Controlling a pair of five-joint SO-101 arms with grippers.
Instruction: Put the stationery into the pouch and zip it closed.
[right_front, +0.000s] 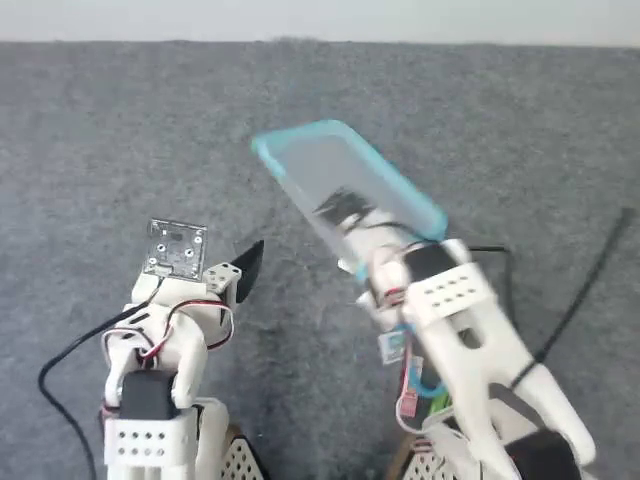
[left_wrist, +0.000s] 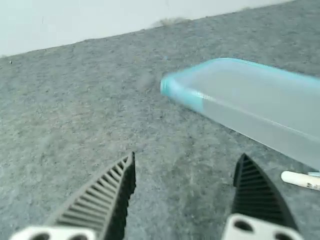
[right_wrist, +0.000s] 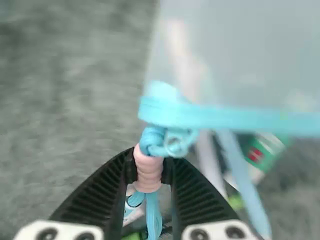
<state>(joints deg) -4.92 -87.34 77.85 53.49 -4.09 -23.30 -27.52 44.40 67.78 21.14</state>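
Grey, felt-like fabric covered your counter (right_front: 150, 130), and the translucent pouch (right_front: 340, 180) with its teal edging lay slantwise over the middle of it. One end pointed toward the far side and the other ran into your right gripper (right_wrist: 149, 158). From the pictures you could not tell whether the far end rested on the fabric or hung just above it.

Your right gripper was clenched on the pink zip pull (right_wrist: 148, 176), which sat pinched between both black fingers. A teal cord (right_wrist: 161, 142) was looped above the pull and ran up to the teal zip band (right_wrist: 230, 119) along the pouch's edge. Just past that band, by the pouch's near end, a green and red item (right_wrist: 258, 151) showed. It was too blurred to name, and you could not tell whether it lay inside the pouch or beneath it.

Your left gripper (left_wrist: 182, 194) was released, its ribbed fingers spread wide with nothing between them. It hung over bare fabric beside the pouch, near it but apart from it. A white pen (left_wrist: 301, 180) lay on the counter just beside the pouch's long lower edge, outside it.
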